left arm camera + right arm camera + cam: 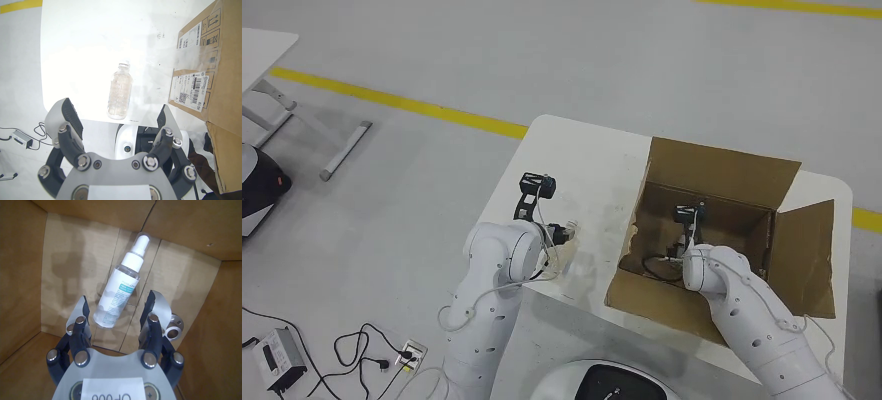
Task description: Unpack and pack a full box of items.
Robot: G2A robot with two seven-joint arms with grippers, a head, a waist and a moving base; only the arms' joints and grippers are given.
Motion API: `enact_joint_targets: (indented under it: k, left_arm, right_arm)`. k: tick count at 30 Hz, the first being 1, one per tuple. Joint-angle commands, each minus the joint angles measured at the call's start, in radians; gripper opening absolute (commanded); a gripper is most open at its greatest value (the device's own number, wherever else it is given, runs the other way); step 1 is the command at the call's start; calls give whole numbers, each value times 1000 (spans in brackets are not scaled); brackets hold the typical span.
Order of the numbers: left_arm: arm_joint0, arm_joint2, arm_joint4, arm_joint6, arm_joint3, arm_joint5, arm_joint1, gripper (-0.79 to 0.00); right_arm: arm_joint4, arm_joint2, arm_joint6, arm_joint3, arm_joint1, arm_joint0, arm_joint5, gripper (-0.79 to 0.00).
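A clear plastic bottle (120,92) lies on its side on the white table (79,47), near the table's front edge (564,232). My left gripper (115,109) hangs above it, open, with nothing between its fingers (530,205). The open cardboard box (722,165) stands on the right half of the table. On the box floor lies a white spray bottle (121,291) with a clear cap. My right gripper (118,303) is down inside the box (682,232), open, its fingers either side of the spray bottle's lower end without touching it.
The box's labelled side wall (204,79) stands close beside the clear bottle. Its flaps (802,250) are folded outward. Bare table top (582,150) stretches behind the left arm. Cables and a power adapter (282,355) lie on the floor at the left.
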State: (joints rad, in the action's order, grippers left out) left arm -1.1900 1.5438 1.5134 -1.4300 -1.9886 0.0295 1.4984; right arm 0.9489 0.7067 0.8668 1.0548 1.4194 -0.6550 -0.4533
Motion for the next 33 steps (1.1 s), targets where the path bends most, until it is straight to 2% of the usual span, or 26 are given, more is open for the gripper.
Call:
enact_joint_targets:
  k: [1,7,13,19,21,26,33]
  left_arm:
    - [0,0,0,0,0,0,0,0]
    - [0,0,0,0,0,0,0,0]
    - [0,0,0,0,0,0,0,0]
    - [0,0,0,0,0,0,0,0]
    - [0,0,0,0,0,0,0,0]
    - [0,0,0,0,0,0,0,0]
    - [0,0,0,0,0,0,0,0]
  right_arm:
    - [-4,-4,-4,-19,8,5,2,-203]
    - [-12,-16,-14,-77,33,25,12,-262]
    - [-24,-20,-22,-131,54,39,24,-256]
    - [-32,-17,-30,-174,72,51,36,-296]
    - [-33,-16,-31,-185,77,54,40,-382]
    - [-31,-13,-35,-207,87,60,49,-785]
    - [-28,18,-57,-187,89,59,67,-785]
